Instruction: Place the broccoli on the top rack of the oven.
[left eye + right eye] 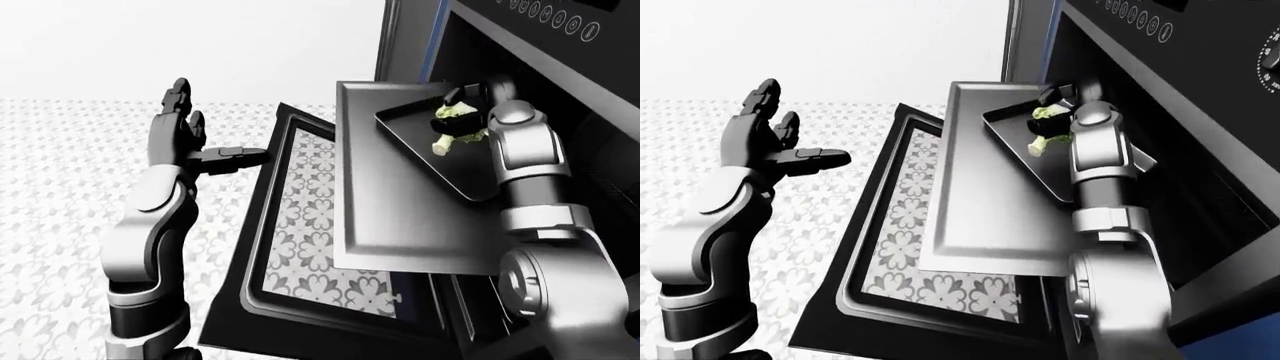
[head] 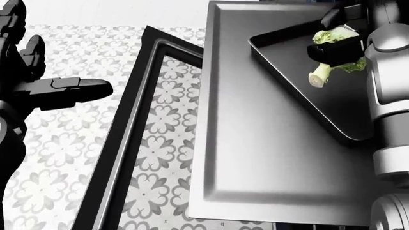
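over the dark tray (image 2: pixel 332 110), right hand (image 2: pixel 333 48) gripping broccoli (image 2: pixel 321 73), florets half hidden, left hand (image 1: pixel 185 139) spread

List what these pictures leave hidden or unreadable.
- Broccoli florets: head view, covered by the right robot hand shut around them.
- Whether the stem touches the dark tray: not settled in any view.
- Oven panel buttons: left-eye view, too small to read.
- Oven interior: dark, racks unseen.

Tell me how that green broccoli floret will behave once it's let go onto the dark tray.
The green broccoli floret, gripped in the right hand above the dark baking tray, looks stiff and light. Its rounded head and pale stalk will probably make it tip over and perhaps roll slightly.
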